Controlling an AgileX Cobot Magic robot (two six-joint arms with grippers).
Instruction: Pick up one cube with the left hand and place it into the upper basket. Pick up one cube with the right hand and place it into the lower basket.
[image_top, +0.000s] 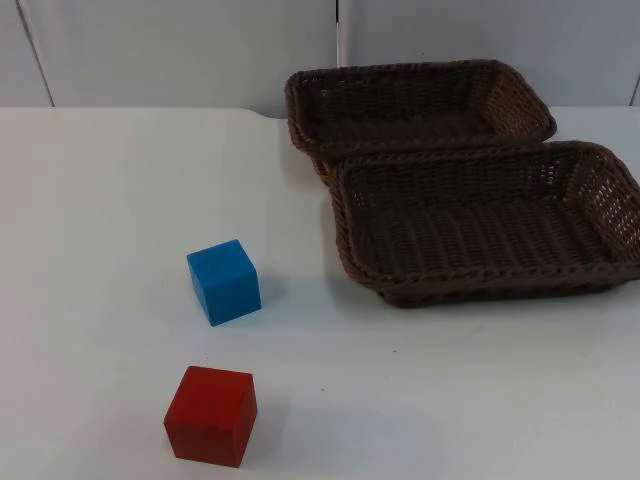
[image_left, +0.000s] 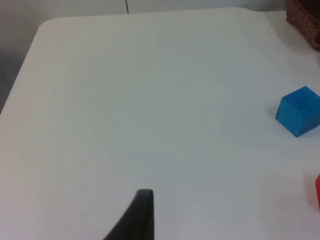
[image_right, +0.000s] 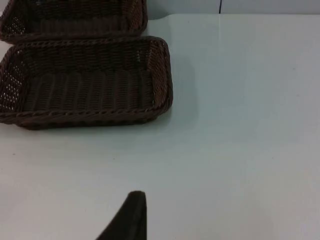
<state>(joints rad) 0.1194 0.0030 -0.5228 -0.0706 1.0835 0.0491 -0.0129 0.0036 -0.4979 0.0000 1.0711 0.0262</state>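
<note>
A blue cube (image_top: 224, 281) rests on the white table, left of the baskets. A red cube (image_top: 211, 415) lies nearer the front edge, apart from it. Two brown wicker baskets stand at the right, both with nothing inside: the upper basket (image_top: 400, 68) at the back and the lower basket (image_top: 480, 282) touching it in front. My left gripper (image_left: 142, 212) hangs over bare table, well away from the blue cube (image_left: 299, 111) and the red cube (image_left: 318, 192). My right gripper (image_right: 134, 212) is above the table, short of the lower basket (image_right: 85, 117) and the upper basket (image_right: 75, 29).
The grey partition wall (image_top: 180, 50) closes the table at the back. The table's rounded corner and side edge (image_left: 30, 55) run near the left arm. Open white surface surrounds both cubes and lies in front of the baskets.
</note>
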